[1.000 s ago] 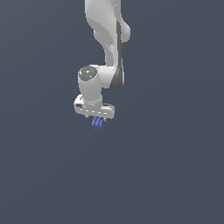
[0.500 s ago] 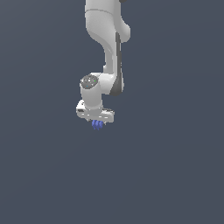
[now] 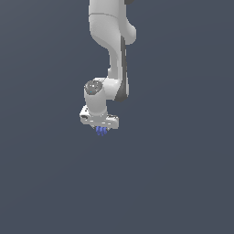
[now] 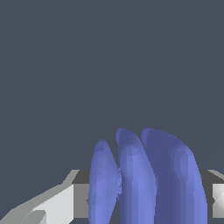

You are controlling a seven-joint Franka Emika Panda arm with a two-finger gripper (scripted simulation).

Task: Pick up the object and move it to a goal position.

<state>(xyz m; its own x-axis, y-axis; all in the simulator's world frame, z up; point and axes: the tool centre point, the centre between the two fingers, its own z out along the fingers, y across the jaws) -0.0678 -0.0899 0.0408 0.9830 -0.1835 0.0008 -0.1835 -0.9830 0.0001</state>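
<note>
The object is a tiny blue-violet lump with rounded ridges, showing just under the white arm's hand in the exterior view. In the wrist view it fills the space between the fingers as three tall lobes. My gripper is shut on the object and has not lifted it yet. One white finger shows beside the object in the wrist view; the other is mostly cut off at the picture's edge.
The white arm comes down from the top of the exterior view. Around it there is only a plain dark grey-blue background.
The hand has turned and moved slightly down in the exterior view. Less of the object now shows below the hand than a second ago.
</note>
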